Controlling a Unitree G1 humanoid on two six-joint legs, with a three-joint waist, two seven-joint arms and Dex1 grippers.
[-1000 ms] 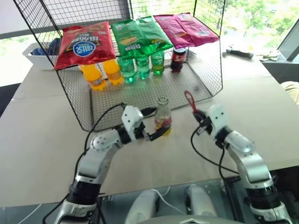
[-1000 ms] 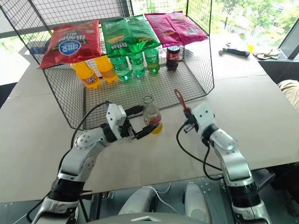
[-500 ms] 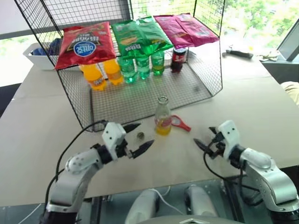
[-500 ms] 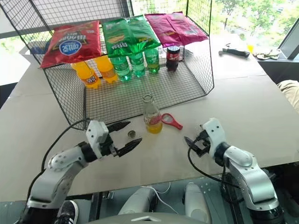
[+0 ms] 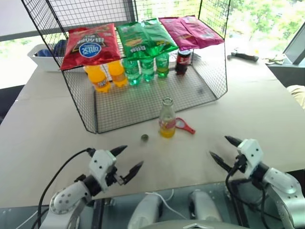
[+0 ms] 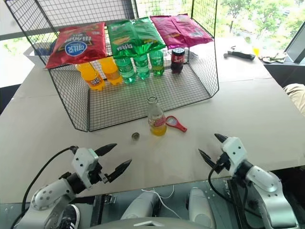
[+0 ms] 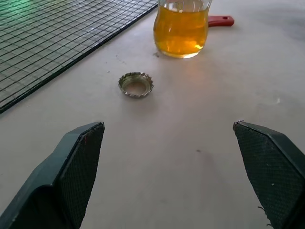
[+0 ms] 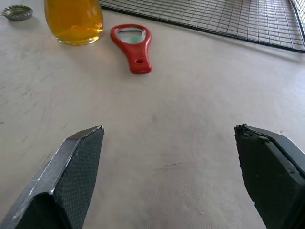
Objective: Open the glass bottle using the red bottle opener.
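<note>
Now the glass bottle (image 5: pixel 167 122) stands upright and capless on the table (image 5: pixel 47 133), yellow drink low inside, just before the wire rack (image 5: pixel 143 95). Beside its base lies the red bottle opener (image 5: pixel 183 125), flat, the loose cap (image 5: pixel 144 138) near. Both claws hang wide apart and empty, left claw (image 5: pixel 127 162) and right claw (image 5: pixel 223 149), well short of the bottle.

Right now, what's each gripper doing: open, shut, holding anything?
Left gripper: open, holding nothing, apart from the glass bottle.
Right gripper: open, holding nothing; the red bottle opener lies on the table.
</note>
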